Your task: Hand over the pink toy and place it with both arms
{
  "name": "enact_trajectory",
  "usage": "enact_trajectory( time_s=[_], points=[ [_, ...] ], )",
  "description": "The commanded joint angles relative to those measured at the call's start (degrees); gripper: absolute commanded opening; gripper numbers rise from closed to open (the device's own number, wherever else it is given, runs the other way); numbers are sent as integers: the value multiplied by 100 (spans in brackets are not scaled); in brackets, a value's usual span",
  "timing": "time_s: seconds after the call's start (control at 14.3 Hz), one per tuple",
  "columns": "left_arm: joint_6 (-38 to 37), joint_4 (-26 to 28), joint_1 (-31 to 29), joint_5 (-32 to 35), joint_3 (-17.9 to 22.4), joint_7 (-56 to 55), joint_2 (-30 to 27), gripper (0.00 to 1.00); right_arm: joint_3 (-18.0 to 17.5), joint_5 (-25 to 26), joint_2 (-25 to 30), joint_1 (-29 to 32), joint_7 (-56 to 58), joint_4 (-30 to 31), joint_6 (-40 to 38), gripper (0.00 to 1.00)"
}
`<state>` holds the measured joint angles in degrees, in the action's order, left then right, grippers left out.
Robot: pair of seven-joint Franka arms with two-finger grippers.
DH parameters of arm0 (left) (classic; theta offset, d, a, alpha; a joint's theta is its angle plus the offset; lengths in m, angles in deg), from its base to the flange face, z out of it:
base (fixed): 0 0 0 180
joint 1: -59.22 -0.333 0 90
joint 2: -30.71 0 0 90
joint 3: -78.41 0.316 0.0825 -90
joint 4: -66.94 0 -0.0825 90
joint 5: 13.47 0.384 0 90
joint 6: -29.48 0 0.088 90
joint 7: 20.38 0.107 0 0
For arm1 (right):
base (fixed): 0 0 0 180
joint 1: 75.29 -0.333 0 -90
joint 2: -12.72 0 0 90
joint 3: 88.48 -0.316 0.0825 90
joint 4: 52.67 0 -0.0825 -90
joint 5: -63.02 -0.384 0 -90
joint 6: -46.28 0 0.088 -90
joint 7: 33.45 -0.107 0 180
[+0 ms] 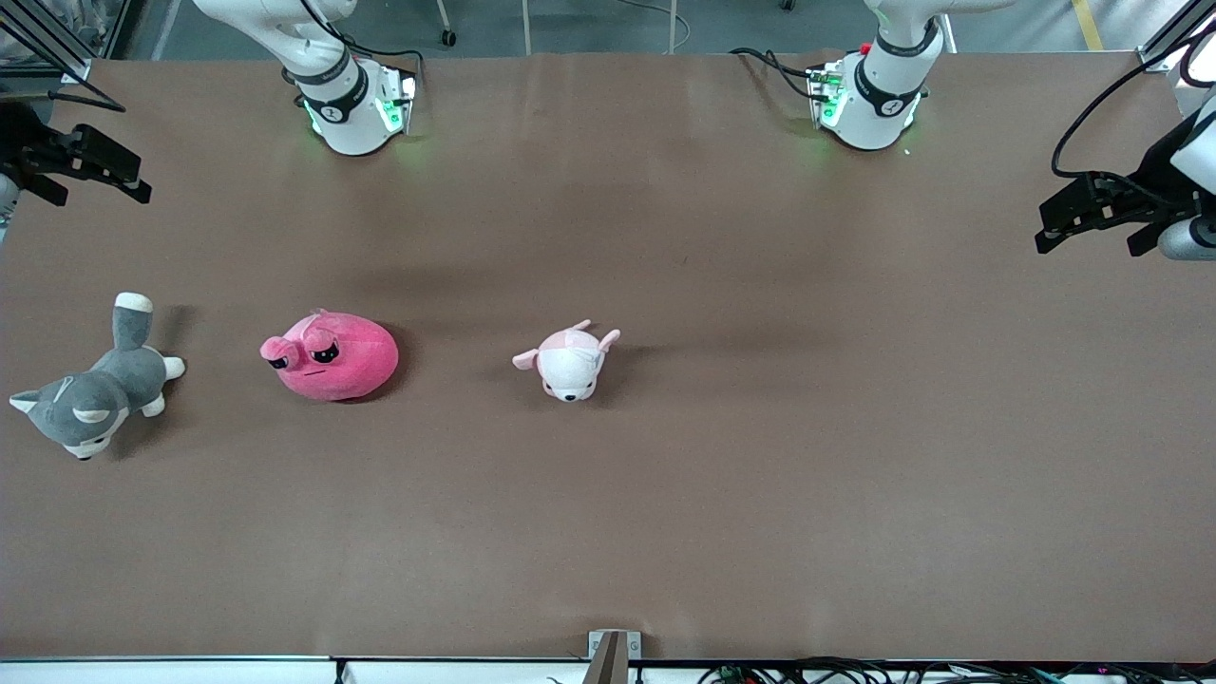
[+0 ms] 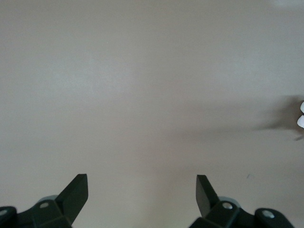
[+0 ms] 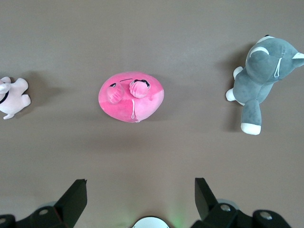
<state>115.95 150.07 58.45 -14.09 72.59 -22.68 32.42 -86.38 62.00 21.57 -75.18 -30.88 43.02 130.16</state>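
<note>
Robotics laboratory test bench. A wide table (image 1: 722,494) under a plain brown cover carries two white robot arm bases, one at upper left (image 1: 350,104) and one at upper right (image 1: 872,100) of the frame, each lit green at its foot. Loose cables (image 1: 771,65) trail from the upper-right base; more cable bundles (image 1: 855,671) run along the bottom edge. Black aluminium framing (image 1: 43,38) stands at the upper-left corner, over a grey floor (image 1: 589,24).

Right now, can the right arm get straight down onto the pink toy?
Probably yes. The right gripper is open and holds nothing, the pink toy lies uncovered on the table, and the grey plush and puppy plush sit apart from it.
</note>
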Motion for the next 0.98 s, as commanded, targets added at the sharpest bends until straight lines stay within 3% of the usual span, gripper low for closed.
enact_trajectory(
  time_s=[0.0,0.91],
  points=[
    [-87,-69,7,45,-15,-60,-13,100,10,102,91,-38,41,64,-30,100],
    [-87,-69,7,54,-15,-60,-13,100,19,49,91,-20,15,90,-12,100]
  ],
)
